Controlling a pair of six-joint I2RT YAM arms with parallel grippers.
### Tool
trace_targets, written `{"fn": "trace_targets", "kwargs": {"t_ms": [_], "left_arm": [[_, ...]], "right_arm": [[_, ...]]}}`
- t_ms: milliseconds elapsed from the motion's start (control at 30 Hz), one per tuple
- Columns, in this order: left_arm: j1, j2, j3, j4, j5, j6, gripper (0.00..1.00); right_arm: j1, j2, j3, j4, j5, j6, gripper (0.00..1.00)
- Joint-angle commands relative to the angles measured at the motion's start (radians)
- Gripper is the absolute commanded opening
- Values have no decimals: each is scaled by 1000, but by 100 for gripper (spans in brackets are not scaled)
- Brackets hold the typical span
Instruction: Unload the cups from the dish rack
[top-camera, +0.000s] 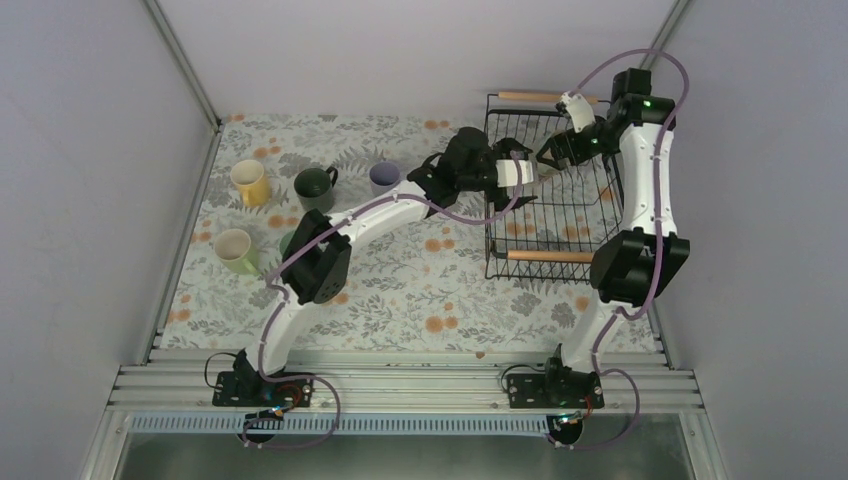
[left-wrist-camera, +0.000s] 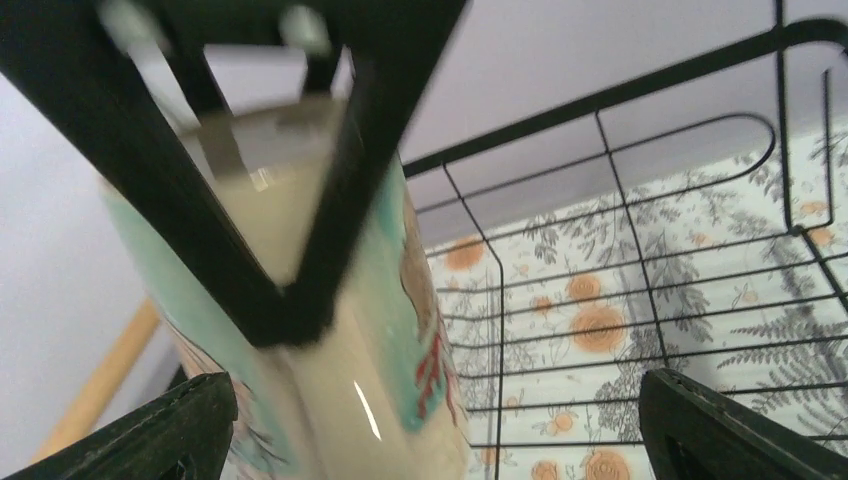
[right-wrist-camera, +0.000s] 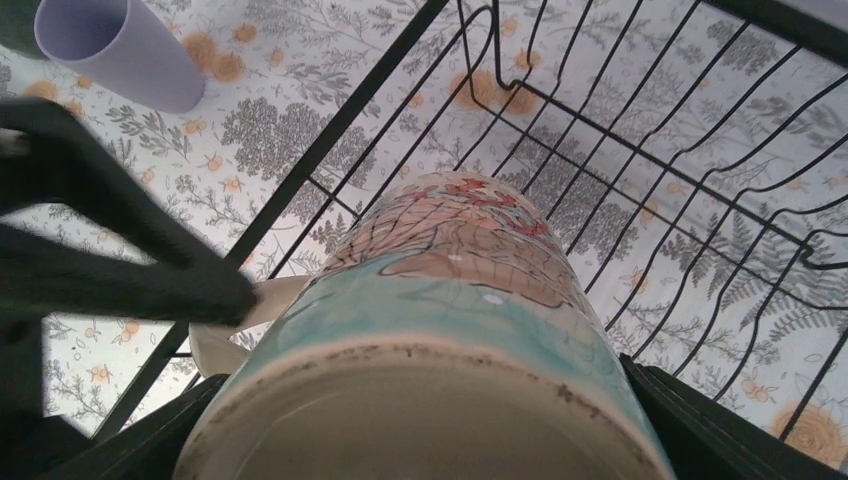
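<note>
So, handover spot. My right pincer is clamped across the body of the painted mug, teal band with a drawing on cream. It fills the whole gap between those fingers, base end toward that wrist.

My left pincer is spread as wide as it goes, with the mug standing between its fingers, off-centre toward one of them. I can't tell if that one is touching yet. The mug's long axis runs across the line between my left fingers, so squeezing should catch it side-on. The handle sticks out toward the left arm.

The mug hangs over the dish rack, by the wall facing the open table, with wires close behind it.

Room looks fine to me. The flowery cloth is flat, and the lavender cup, dark green cup and yellow cup stand well off to the left.
</note>
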Motion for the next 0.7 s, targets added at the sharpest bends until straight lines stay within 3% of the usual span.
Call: {"fn": "trace_targets", "kwargs": {"t_ms": [0, 133, 400, 567, 667], "left_arm": [[5, 58, 89, -92, -56, -65, 100], [2, 75, 109, -112, -57, -88, 99], [0, 96, 163, -106, -78, -137, 83], [3, 143, 212, -113, -86, -159, 63], [1, 159, 225, -116, -86, -163, 36]], "right_arm": [[-2, -59, 67, 40, -81, 14, 27], [-1, -76, 46, 41, -92, 11, 27], [3, -104, 17, 40, -103, 6, 27], [5, -124, 4, 39, -115, 7, 27], [6, -141, -14, 39, -112, 2, 27]]}}
